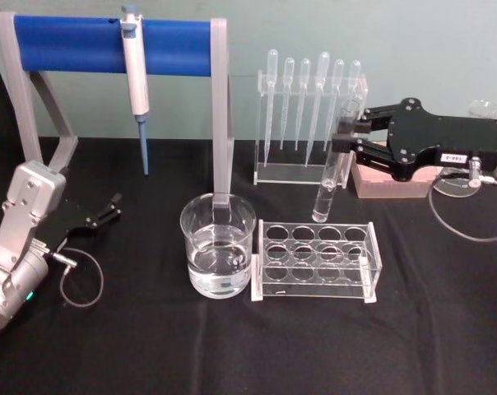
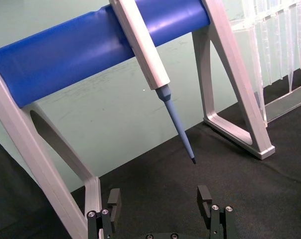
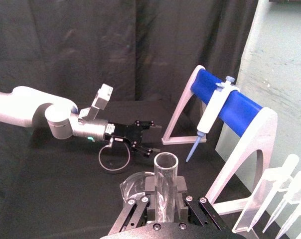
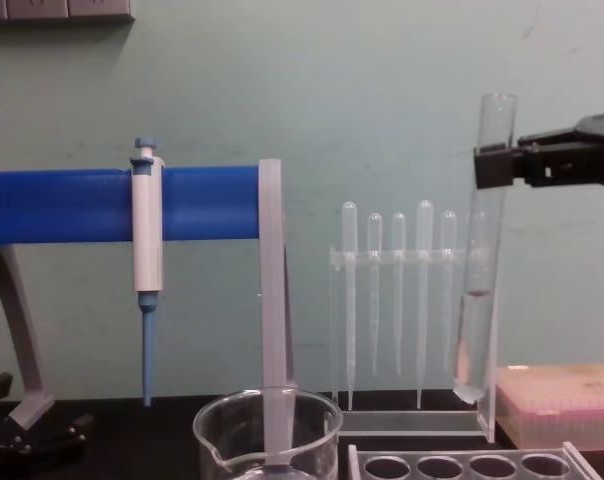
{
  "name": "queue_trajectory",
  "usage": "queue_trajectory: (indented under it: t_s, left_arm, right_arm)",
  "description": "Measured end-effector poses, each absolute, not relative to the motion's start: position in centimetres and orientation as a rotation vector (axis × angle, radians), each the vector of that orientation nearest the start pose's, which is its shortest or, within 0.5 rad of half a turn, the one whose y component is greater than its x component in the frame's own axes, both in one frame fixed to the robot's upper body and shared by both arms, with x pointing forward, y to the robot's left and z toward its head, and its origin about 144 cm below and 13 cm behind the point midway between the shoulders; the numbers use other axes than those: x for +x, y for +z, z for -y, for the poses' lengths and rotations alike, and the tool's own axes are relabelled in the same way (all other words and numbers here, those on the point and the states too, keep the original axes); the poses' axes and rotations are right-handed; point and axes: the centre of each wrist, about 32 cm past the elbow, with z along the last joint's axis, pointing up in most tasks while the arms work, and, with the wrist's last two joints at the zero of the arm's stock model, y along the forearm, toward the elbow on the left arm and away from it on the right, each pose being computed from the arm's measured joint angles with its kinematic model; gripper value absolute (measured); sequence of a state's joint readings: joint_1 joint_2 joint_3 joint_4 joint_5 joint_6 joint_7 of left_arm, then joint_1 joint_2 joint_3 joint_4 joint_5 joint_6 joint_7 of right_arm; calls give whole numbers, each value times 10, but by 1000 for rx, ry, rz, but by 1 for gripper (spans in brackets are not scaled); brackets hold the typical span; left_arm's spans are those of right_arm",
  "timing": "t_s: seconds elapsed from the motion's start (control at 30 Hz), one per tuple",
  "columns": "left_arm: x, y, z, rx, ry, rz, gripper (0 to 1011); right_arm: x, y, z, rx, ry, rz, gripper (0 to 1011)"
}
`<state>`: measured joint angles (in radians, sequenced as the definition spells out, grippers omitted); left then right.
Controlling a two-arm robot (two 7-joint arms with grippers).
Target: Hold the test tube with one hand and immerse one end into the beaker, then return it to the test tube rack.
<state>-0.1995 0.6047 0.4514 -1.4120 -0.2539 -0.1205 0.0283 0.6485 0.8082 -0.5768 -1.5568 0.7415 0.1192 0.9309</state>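
My right gripper [image 1: 345,137] is shut on the test tube [image 1: 332,169] near its upper end. The tube hangs almost upright in the air, above the right rear of the clear rack, with its round bottom free. In the chest view the test tube [image 4: 480,260] holds some clear liquid in its lower part, and the right gripper [image 4: 492,166] pinches it high up. The right wrist view looks down the test tube's [image 3: 165,181] open rim between the fingers [image 3: 182,188]. The beaker [image 1: 218,245], part-filled with water, stands left of the rack. My left gripper [image 1: 109,209] rests open at the far left.
A clear test tube rack [image 1: 318,260] sits right of the beaker. A blue-barred stand [image 1: 109,45] with a hanging pipettor [image 1: 136,78] stands behind the beaker. A holder of plastic pipettes [image 1: 308,123] is at the back, and a pink box [image 1: 388,181] lies under my right arm.
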Motion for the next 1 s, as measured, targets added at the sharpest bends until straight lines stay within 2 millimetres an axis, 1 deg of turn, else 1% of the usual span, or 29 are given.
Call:
queue_trajectory:
  t_s: [0.2,0.33,0.63,0.67,1.0]
  left_arm:
    - [489,1140,-310,304,1248,285,1000]
    - [489,1140,-310,304,1248,285,1000]
    - [489,1140,-310,305,1248,285,1000]
    - [489,1140,-310,304,1248,285,1000]
    - [489,1140,-310,304,1248,285,1000]
  right_arm:
    - [566,1342,317,-155,-255,181,242]
    - [575,1345,308,-145,-229,183,242]
    - [595,1347,281,-125,-170,190,242]
    - [598,1347,276,-121,-158,190,242]
    - [611,1344,249,-124,-102,188,242]
